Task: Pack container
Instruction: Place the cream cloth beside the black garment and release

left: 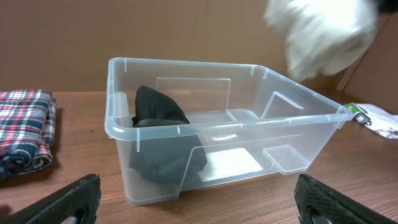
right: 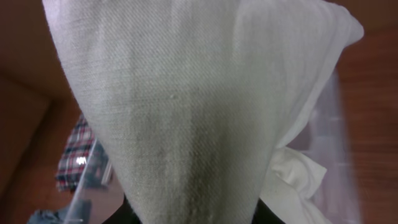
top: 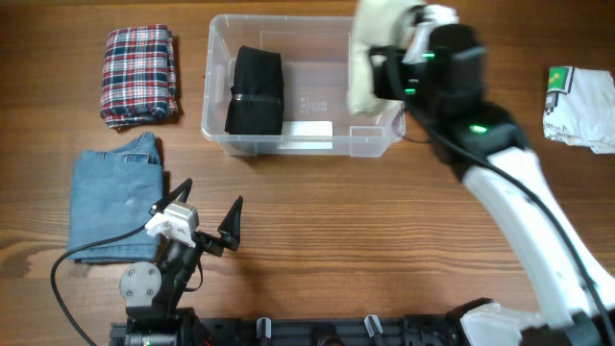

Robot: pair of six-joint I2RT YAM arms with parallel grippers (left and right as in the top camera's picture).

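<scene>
**Container waits under a lifted cream garment**

The container (top: 259,146) sits on the table (top: 336,240) with its open top facing up. A folded black garment (top: 255,91) stands against its left wall. That leaves the middle and right of the floor bare, which is probably why the next piece is being brought to that side.

The right gripper (top: 389,72) is clenched on a cream garment (top: 375,53) and holds it in the air over the container's right end. The cloth hangs clear of the rim. In the right wrist view it drapes straight down and fills much of the frame, with the fingers showing at the bottom edge. Holding it this high probably lets the loose lower edge pass the wall without catching.

The left gripper (top: 207,204) stands released, jaws spread wide, on the near side of the container and apart from it. It is holding nothing, so it looks parked out of the way.

Left of the container lies a plaid garment (top: 140,75), with a denim garment (top: 115,207) nearer the robot. A printed white garment (top: 581,108) lies well to the container's right. All three sit outside it, so packing looks barely begun.
</scene>
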